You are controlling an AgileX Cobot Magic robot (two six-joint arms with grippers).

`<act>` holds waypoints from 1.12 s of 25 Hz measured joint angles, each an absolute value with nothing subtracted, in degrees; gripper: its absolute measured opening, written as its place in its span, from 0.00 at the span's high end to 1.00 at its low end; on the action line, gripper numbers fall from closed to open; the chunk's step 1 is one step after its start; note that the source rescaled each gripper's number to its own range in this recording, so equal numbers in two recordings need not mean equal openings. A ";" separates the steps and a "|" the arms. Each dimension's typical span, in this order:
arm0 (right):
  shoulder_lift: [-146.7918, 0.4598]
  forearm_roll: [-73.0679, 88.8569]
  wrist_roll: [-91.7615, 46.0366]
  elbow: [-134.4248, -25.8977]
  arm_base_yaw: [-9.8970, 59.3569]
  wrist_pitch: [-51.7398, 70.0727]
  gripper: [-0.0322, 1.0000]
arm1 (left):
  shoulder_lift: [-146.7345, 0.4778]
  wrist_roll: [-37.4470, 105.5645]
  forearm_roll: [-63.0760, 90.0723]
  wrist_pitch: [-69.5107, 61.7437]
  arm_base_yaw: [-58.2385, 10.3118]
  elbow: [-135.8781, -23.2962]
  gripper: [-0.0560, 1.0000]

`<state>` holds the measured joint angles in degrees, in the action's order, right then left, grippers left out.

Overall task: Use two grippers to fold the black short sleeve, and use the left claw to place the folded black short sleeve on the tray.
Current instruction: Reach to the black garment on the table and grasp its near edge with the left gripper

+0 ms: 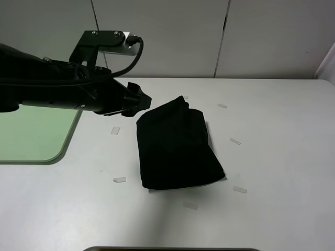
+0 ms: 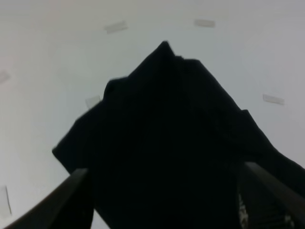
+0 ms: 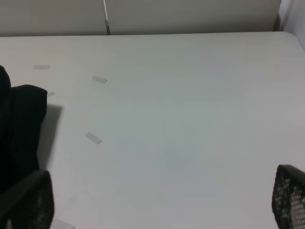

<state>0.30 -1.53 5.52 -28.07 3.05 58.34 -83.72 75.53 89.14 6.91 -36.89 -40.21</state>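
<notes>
A white table fills the view, dotted with small clear tape strips from 9 to 4 o'clock. Behind it, at 12 o'clock, stands a wall of pale grey panels split by dark vertical seams; light is soft and even

I can read no text, label or number on anything I see, not even on the shirt.

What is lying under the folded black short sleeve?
The black short sleeve lies folded on the white table, which shows all around it, with small tape strips nearby. Whatever is directly beneath it, or inside the folds, is covered.
</notes>
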 joint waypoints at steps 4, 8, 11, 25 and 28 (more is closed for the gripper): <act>0.30 -1.53 5.52 -28.07 3.05 58.34 0.00 | -82.54 74.55 89.62 7.71 -36.89 -37.94 0.34; 0.30 -1.53 5.52 -28.07 3.05 58.34 0.00 | -82.54 74.42 89.62 10.12 -36.89 -37.62 0.15; 0.30 -1.53 5.52 -28.07 3.05 58.34 0.00 | -82.54 74.31 89.25 12.56 -36.89 -37.62 0.04; 0.30 -1.53 5.52 -28.07 3.05 58.34 0.00 | -82.44 74.84 99.03 -2.92 -29.39 -33.40 0.00; 0.30 -1.53 5.52 -28.07 3.05 58.34 0.00 | -82.41 74.37 99.15 -12.54 -22.89 -30.98 0.00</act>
<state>0.30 -1.53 5.52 -28.07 3.05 58.34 -82.41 74.37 99.15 -12.54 -22.89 -30.98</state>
